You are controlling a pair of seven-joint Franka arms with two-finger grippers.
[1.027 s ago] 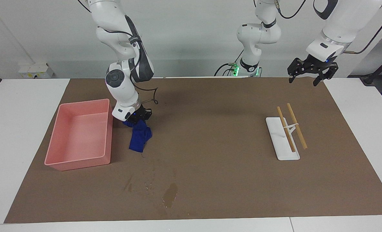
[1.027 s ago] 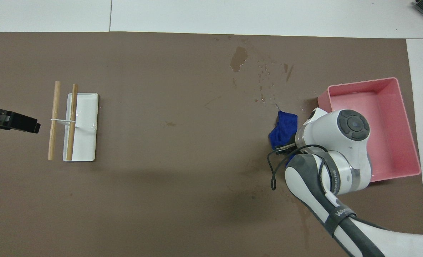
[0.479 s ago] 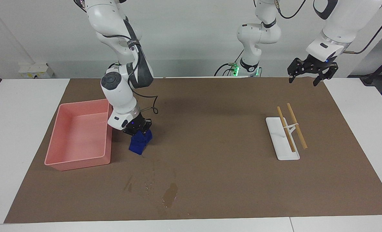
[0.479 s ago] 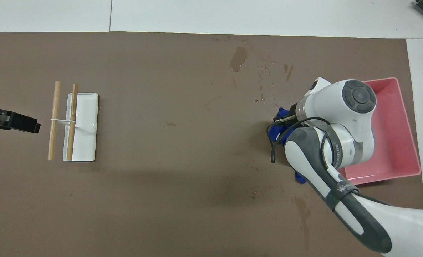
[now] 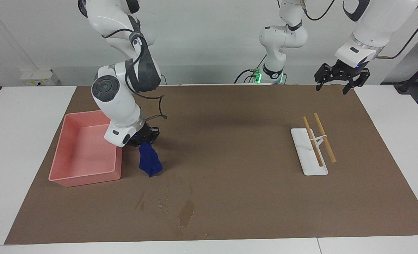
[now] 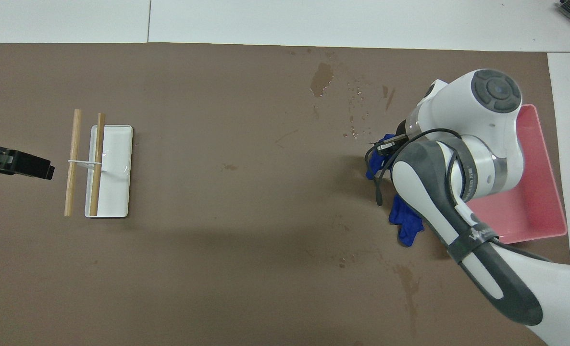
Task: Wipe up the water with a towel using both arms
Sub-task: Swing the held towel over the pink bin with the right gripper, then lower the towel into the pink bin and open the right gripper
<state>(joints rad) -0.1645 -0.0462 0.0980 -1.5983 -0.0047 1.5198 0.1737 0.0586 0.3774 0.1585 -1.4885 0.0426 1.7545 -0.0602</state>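
— Hanging from what is the towel [image 5: 149, 163] seen?
— It is pinched at its top by the right arm's [image 5: 117, 98] jaws, which are pressed onto the cloth. It is held over the brown paper [image 5: 230, 141], just beside the pink tray [image 5: 85, 176], at mid-height of the facing view toward the right arm's end. Whether its lower tip touches the paper cannot be told.
— Where is the water [image 5: 186, 213] found?
— It is seen low in the facing view and near the top of the overhead view [image 6: 321, 79], as a long dark stain. Small droplets [image 5: 161, 203] are scattered beside the stain, toward the right arm's end. The towel is kept apart from the stain, higher in the facing frame.
— And the left arm [image 5: 371, 28]?
— It is parked and waits. Its jaws are spread and held in the air over the paper's upper edge in the facing view, at the left arm's end of the desk [image 5: 18, 141].
— What else is laid out?
— A white tray [image 5: 309, 169] is set below those jaws in the frame, with two wooden sticks [image 5: 323, 137] rested across it.
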